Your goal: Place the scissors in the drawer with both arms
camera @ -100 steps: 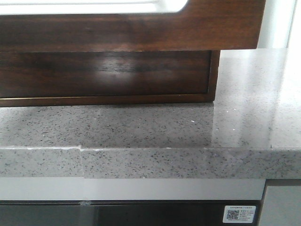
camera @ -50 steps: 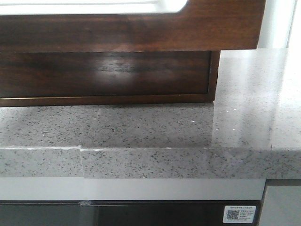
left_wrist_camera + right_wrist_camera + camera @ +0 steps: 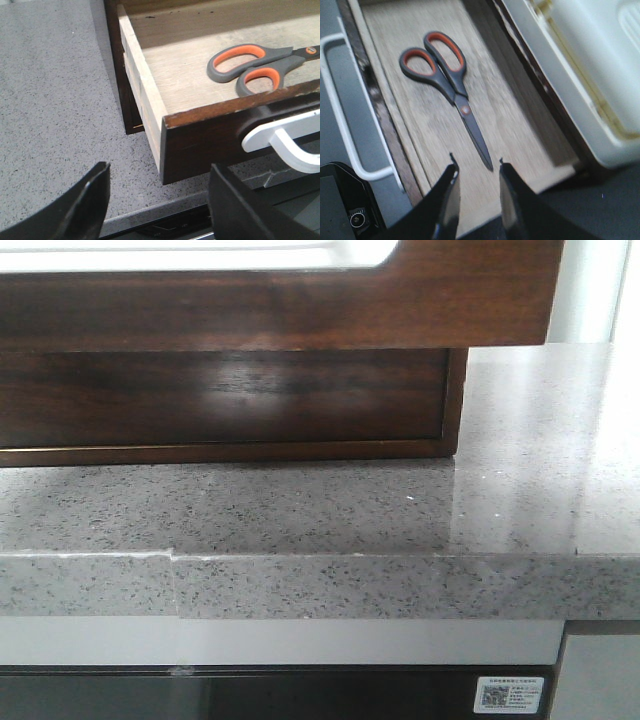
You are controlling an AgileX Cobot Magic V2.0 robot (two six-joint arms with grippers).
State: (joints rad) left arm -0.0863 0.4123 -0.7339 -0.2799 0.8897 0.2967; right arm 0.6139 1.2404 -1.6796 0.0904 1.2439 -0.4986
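The scissors (image 3: 445, 75), grey with orange-lined handles, lie flat on the pale wooden floor of the open drawer (image 3: 515, 125). They also show in the left wrist view (image 3: 255, 62). The drawer's dark brown front (image 3: 300, 300) hangs out over the countertop and has a white handle (image 3: 280, 137). My right gripper (image 3: 476, 162) is open and empty above the drawer, just past the blade tip. My left gripper (image 3: 159, 172) is open and empty, below the drawer's front corner (image 3: 210, 145). Neither gripper shows in the front view.
A speckled grey countertop (image 3: 300, 510) runs under the drawer, its front edge close to me. A second dark wood front (image 3: 220, 400) sits below the open drawer. A white plastic tray (image 3: 590, 65) lies beside the drawer. A dark appliance (image 3: 300, 695) is under the counter.
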